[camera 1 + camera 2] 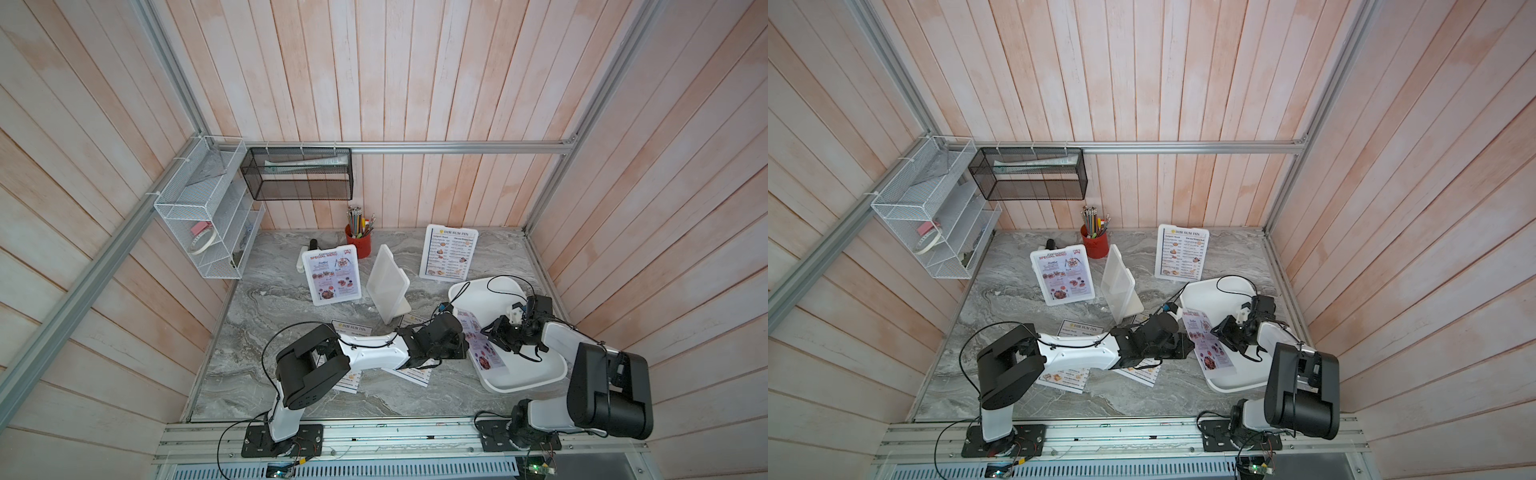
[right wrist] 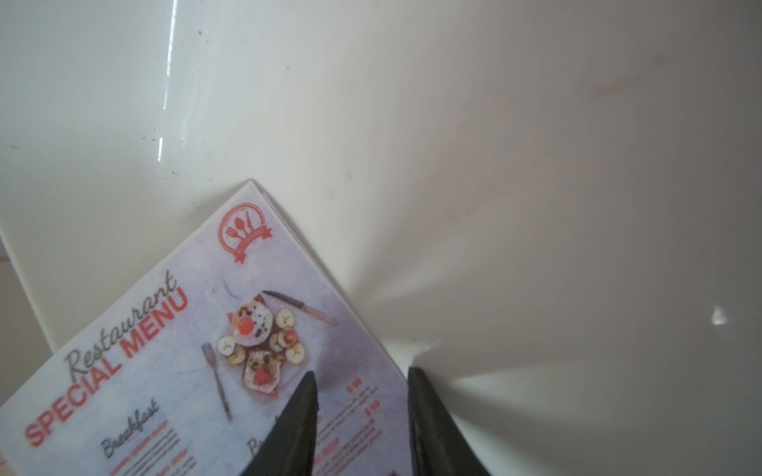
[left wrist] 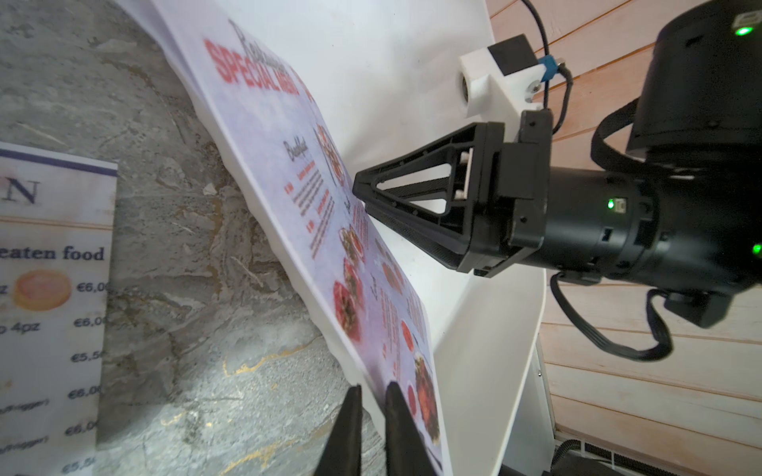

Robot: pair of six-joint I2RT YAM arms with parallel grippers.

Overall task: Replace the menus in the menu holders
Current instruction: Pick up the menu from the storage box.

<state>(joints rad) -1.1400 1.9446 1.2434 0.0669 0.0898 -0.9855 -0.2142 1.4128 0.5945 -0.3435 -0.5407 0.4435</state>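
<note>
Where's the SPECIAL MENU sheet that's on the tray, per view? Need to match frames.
Top view: sheet, right of centre, on the tray's left side.
Top view: same spot.
Left wrist: diagonal band through the middle.
Right wrist: lower left, header readable.
Shared landmark: the white tray under it, in all four.

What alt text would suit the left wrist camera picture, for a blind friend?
A pale lilac SPECIAL MENU sheet lies over the rim of a white tray, its edge between the two dark fingers of the left hand. The right hand points its tips at the sheet's other edge. A white menu lies flat on the grey marble table.
</note>
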